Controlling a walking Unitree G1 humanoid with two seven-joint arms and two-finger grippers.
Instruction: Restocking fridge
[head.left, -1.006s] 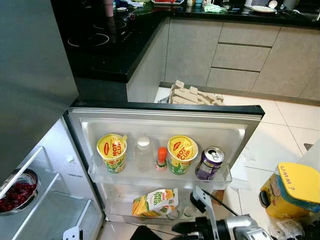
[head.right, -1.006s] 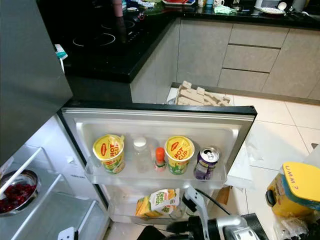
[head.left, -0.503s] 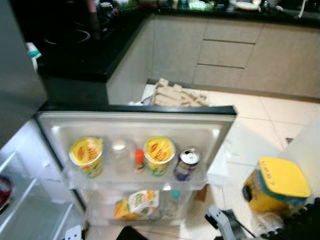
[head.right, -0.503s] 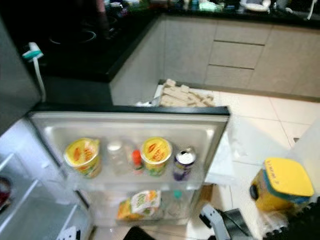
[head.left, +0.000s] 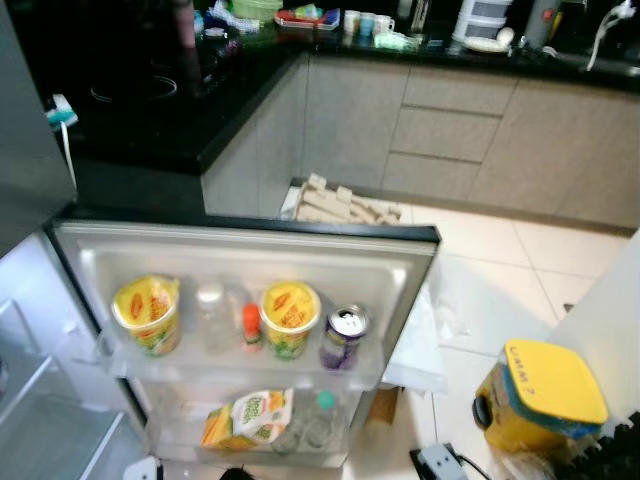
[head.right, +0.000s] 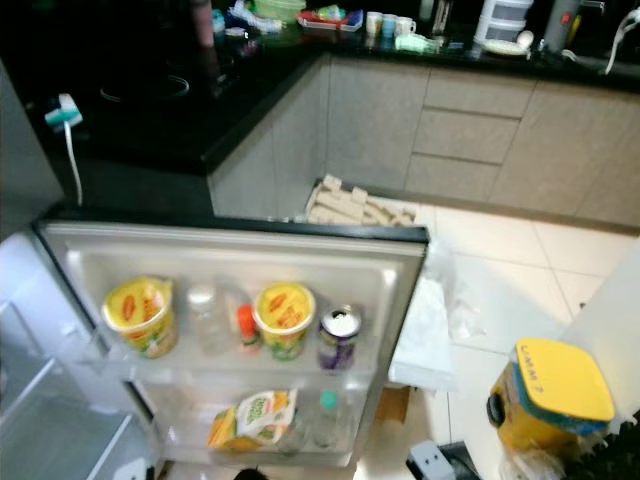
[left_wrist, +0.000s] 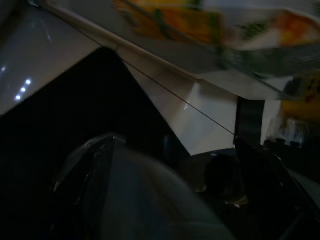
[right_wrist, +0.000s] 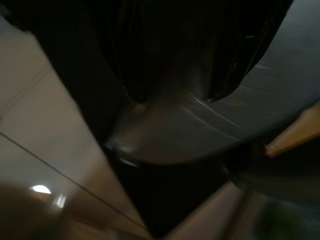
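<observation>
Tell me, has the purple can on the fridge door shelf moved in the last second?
No. The purple can sits at the right end of the door shelf, beside the noodle cup; only the camera shifted.

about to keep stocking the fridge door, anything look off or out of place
On the lower door shelf the green and yellow pouch lies slumped on its side rather than upright. On the floor behind the door, a heap of pale blocks sits loose. The upper shelf's cups and can stand upright.
</observation>
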